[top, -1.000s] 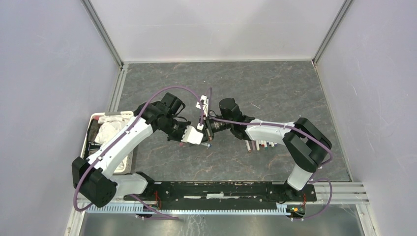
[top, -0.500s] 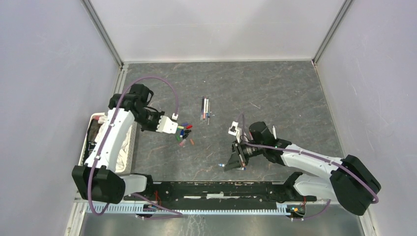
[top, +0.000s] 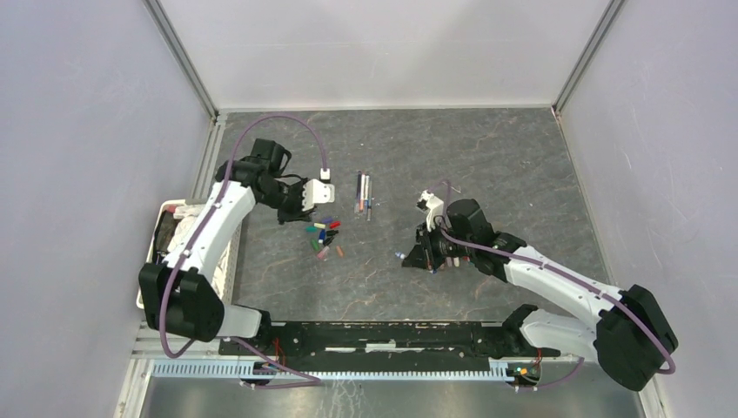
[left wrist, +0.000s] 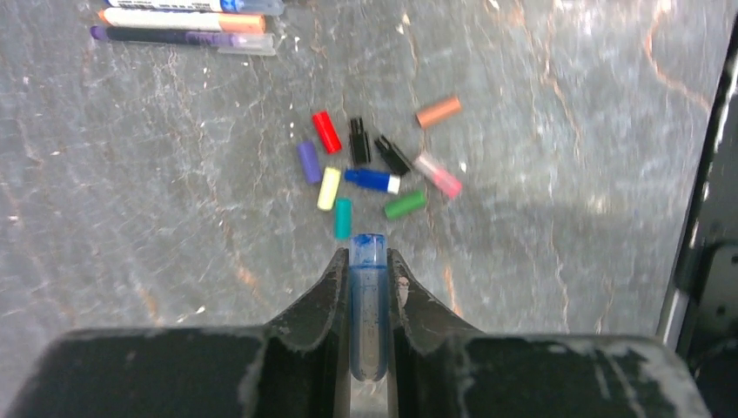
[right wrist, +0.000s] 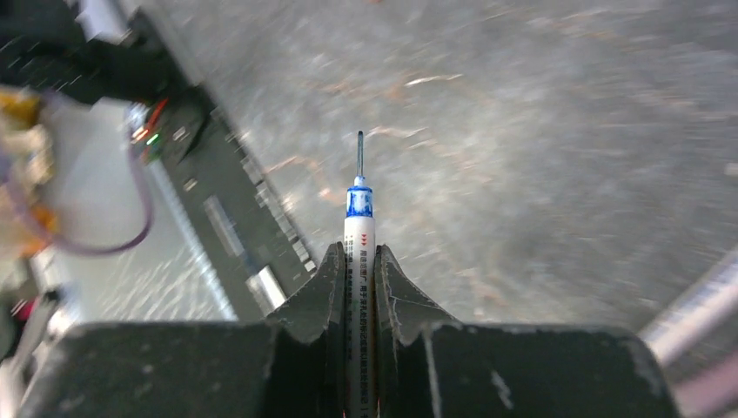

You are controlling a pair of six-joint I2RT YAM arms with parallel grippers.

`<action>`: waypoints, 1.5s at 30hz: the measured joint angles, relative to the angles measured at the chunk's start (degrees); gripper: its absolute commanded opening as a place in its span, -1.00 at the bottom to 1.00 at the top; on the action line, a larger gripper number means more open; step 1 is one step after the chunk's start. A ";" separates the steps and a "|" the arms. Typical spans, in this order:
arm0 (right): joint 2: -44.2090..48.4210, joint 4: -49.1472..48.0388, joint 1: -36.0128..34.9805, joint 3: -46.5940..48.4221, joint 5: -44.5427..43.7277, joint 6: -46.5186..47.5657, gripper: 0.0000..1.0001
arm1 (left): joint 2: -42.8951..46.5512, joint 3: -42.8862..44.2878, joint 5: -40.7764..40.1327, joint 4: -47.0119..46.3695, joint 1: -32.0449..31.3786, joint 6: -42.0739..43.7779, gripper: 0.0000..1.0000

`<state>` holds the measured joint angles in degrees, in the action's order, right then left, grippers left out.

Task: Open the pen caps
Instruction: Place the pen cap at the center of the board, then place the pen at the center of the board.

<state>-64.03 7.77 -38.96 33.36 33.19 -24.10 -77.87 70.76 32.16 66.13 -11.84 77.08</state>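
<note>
Pens [left wrist: 174, 19] cut by top edge, table [right wrist: 566, 131] blurred in right wrist view, tray [top: 163, 209] half under left arm [top: 209, 231]

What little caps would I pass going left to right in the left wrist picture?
purple cap → teal cap → green cap → orange cap. The other caps overlap these sideways, so I left them out.

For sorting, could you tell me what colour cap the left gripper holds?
Blue cap, left wrist view.

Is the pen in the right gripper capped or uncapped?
Uncapped: the pen shows a bare needle tip; the left gripper holds a blue cap.
</note>
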 measured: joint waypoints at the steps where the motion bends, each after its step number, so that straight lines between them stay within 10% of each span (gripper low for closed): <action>1: 0.66 0.13 0.15 0.00 -3.96 0.04 -1.00 | -0.61 -1.18 0.83 -3.13 -0.46 -3.67 -0.95; 12: 1.31 -2.01 2.19 -2.64 -29.81 -0.26 -1.00 | -12.44 -6.84 -0.96 -25.35 -9.22 -25.20 -0.75; 27: 1.44 -5.16 4.50 -5.35 -37.64 -1.51 -1.00 | -16.61 -15.78 -13.68 -38.07 -16.81 -28.79 -0.23; 37: -0.59 -5.95 4.96 -5.66 -38.05 -1.09 -1.00 | -16.55 -13.84 -16.63 -36.17 -16.76 -29.24 0.07; 45: -6.45 -7.39 4.96 -5.55 -39.43 -0.17 -0.94 | -12.90 5.62 -12.79 -23.78 -14.88 -35.36 0.56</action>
<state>-70.48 0.38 -34.00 27.81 -6.24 -24.27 -90.76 76.38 19.38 42.35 -26.72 41.71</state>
